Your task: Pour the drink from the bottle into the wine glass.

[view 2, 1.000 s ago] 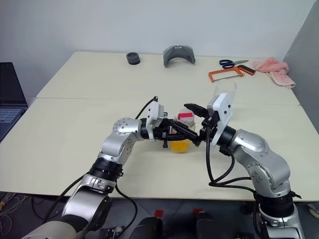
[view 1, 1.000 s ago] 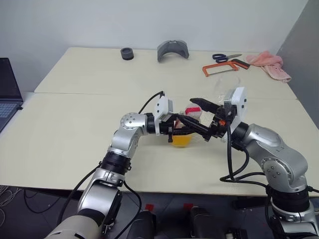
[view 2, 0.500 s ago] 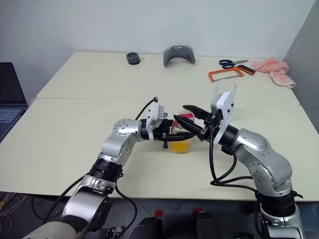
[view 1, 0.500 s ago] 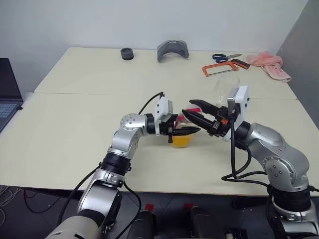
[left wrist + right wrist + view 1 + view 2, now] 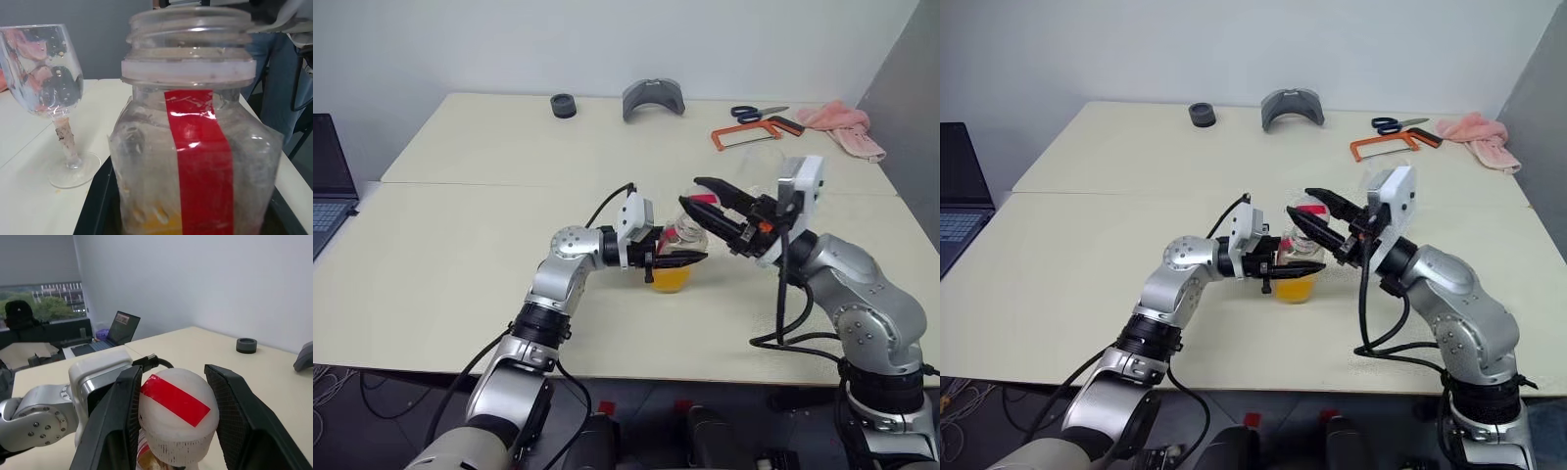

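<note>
- bottle (image 5: 677,257): small clear plastic, orange drink (image 5: 670,277) low inside; held up over the table's (image 5: 460,284) middle; likely light, thin-walled and slick, so best held low on the body with mild squeeze.
- cap (image 5: 177,417): white, red strip, off the open neck seen in the left wrist view.
- left gripper (image 5: 677,258): shut on the bottle's body.
- right gripper (image 5: 178,423): partly closed, fingers clasp the cap just above the neck.
- glass (image 5: 49,93): empty, upright, near the bottle; fragile.
</note>
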